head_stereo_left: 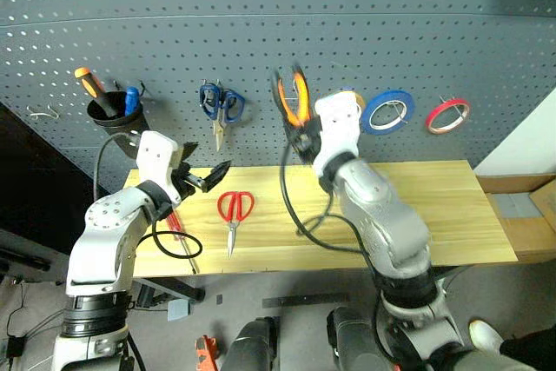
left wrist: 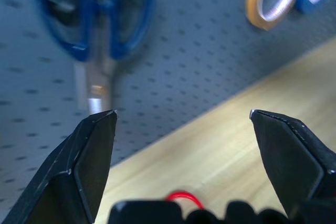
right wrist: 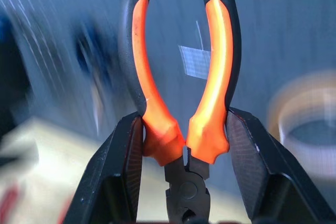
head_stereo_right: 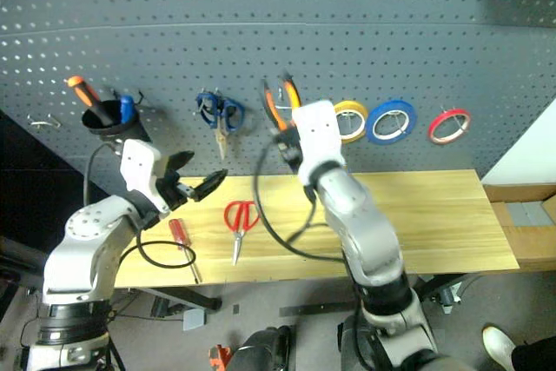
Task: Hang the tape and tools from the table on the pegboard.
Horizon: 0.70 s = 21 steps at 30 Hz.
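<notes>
Orange-and-black pliers (right wrist: pixel 181 103): held by my right gripper (right wrist: pixel 184 150), jaws clamped at the handle bases, raised before the pegboard (head_stereo_left: pixel 261 32) above the surface's (head_stereo_left: pixel 434 215) back edge. Stiff, compact, rubbery handles; I judge this grip secure. Left gripper (left wrist: pixel 184 124): jaws wide, empty.

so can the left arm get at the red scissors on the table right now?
Probably yes. The left gripper is open and empty, hovering just left of the red-handled scissors, which lie flat on the table with nothing on top. The red-handled screwdriver lies apart from them.
</notes>
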Available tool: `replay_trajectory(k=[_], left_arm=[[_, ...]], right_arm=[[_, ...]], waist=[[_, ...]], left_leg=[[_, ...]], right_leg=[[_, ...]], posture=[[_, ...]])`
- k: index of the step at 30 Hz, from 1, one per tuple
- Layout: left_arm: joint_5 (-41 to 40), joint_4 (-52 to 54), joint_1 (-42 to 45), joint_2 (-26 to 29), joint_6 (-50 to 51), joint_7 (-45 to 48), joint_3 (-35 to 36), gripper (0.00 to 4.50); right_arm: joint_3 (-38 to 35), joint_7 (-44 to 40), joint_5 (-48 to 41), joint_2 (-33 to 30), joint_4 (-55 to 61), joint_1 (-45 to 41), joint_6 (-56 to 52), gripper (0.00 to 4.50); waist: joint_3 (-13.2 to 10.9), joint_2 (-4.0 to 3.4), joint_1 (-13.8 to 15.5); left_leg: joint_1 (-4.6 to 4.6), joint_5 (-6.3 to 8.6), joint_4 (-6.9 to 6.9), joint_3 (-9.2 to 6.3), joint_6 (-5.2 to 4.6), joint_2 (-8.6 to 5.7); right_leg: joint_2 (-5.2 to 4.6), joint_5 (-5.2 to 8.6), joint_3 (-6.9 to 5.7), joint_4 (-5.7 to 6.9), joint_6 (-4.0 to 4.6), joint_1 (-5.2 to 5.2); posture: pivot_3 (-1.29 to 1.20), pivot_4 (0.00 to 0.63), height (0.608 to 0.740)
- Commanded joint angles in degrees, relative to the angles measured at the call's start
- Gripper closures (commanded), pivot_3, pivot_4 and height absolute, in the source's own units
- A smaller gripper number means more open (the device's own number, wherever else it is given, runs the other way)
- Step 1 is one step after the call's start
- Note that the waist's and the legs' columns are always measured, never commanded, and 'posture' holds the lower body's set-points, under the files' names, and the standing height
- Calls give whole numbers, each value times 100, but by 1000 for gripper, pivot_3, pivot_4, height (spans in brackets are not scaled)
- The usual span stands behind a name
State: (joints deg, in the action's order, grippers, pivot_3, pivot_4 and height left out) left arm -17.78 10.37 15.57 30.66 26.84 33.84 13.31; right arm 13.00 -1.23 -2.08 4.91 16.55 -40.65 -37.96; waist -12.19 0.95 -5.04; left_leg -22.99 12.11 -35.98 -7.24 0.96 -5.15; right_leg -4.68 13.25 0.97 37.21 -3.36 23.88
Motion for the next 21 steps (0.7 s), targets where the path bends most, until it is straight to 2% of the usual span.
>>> replay_trajectory(k=[1, 6, 13, 21], left_arm=[[-108, 428, 68, 0, -158, -99, 83, 134], [-121, 561, 210, -28, -71, -163, -66, 134], [-94, 638, 475, -196, -58, -238, -455, 134], [9, 451, 770, -355, -167, -329, -656, 134]], right_arm=[[-255, 44, 26, 216, -692, -756, 850, 2659], [-504, -10, 28, 305, -1974, -1508, 1765, 2659], [-758, -29, 212, 137, -4599, -2645, 3673, 2659], [-1049, 40, 230, -15, -6715, -3439, 4900, 2659]], waist=[[8, 13, 38], [17, 29, 132], [17, 29, 167], [16, 29, 178]], left_leg=[[2, -2, 0, -3, 1, 5], [-1, -1, 2, 4, 16, 59], [-7, -15, 29, 20, 47, 90], [-8, -17, 34, 22, 50, 94]], right_leg=[[4, -3, -2, 1, 6, 1], [55, -29, -5, -12, 45, 0], [86, -43, 5, 5, 70, 13], [94, -44, 9, 2, 73, 15]], posture=[[-57, 155, 740], [-30, 151, 740], [-4, 156, 740], [17, 160, 740]])
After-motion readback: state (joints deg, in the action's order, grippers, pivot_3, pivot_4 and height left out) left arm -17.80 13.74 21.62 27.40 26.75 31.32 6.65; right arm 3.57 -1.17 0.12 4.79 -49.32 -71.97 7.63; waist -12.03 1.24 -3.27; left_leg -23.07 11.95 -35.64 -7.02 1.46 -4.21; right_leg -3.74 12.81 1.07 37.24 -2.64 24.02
